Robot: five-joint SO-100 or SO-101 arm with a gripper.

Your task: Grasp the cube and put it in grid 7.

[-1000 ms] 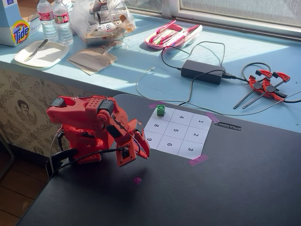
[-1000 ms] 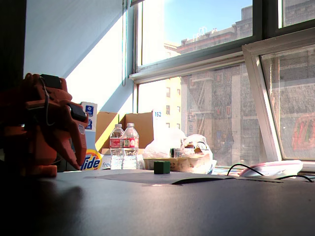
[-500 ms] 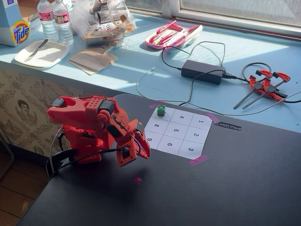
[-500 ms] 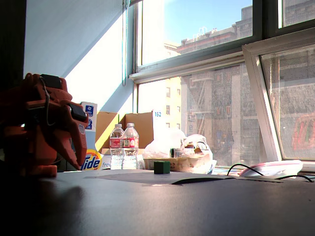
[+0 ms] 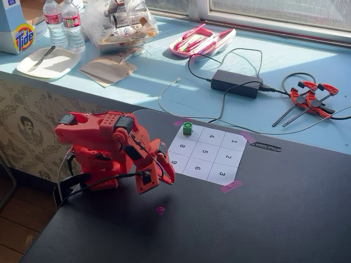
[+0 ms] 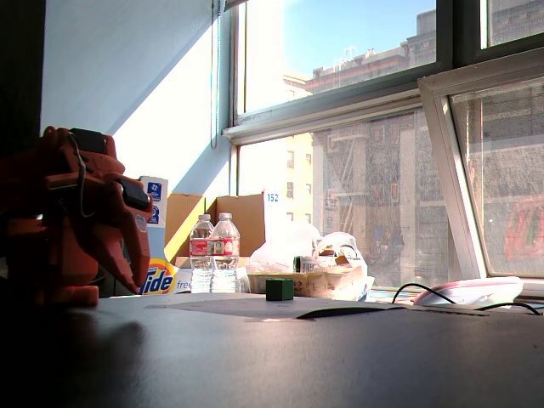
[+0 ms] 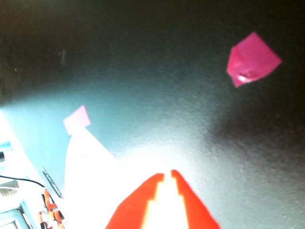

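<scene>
- Folded low beside its base, the red two-finger claw (image 5: 163, 178) held nothing; in the wrist view its red fingertips (image 7: 183, 191) sat almost pressed together over the black tabletop (image 5: 263, 219).
- Just below the claw lay a small pink tape scrap (image 5: 160, 210), which is not the target.
- Farther out, the white nine-square paper sheet (image 5: 206, 154) lay taped to the table.
- At its far corner, the tiny bright green cube (image 5: 187, 128) stood on, or at the edge of, the square where a 7 would be; the numeral was hidden.
- Risk, as I judge it: another grasp could nudge the light cube off the square.
- Compared with a second earlier, nothing had visibly moved.
</scene>
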